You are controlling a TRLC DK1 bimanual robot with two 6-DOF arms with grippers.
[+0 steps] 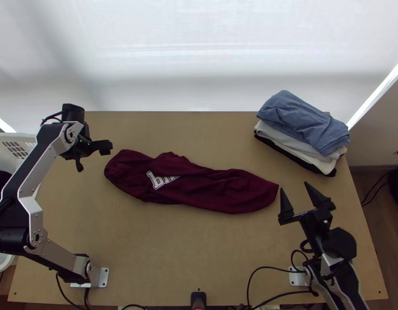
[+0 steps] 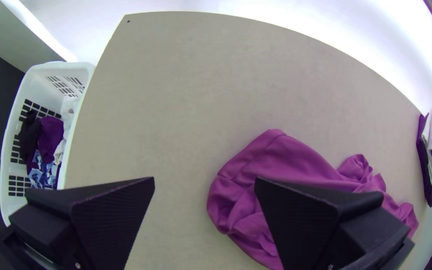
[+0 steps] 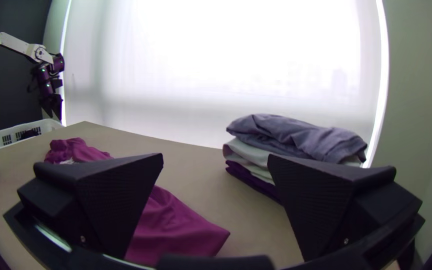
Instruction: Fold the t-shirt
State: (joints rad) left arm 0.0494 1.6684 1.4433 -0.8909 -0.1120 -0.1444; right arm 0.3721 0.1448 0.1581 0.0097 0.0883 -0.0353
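The dark maroon t-shirt (image 1: 199, 186) lies bunched in a long strip across the middle of the table, part of a white print showing near its left half. My left gripper (image 1: 95, 155) is above the table just left of the shirt's left end; in the left wrist view the left gripper (image 2: 204, 182) is open, one finger over the shirt (image 2: 296, 160). At the shirt's right end my right gripper (image 1: 298, 192) stands open beside the cloth; in the right wrist view the right gripper (image 3: 216, 157) has nothing between its fingers, with the shirt (image 3: 176, 230) partly behind one.
A stack of folded clothes (image 1: 302, 129) lies at the table's back right corner, blue on top. A white basket (image 2: 46, 75) holding clothes stands off the table's left edge. Bare wood (image 1: 188, 248) lies in front of the shirt.
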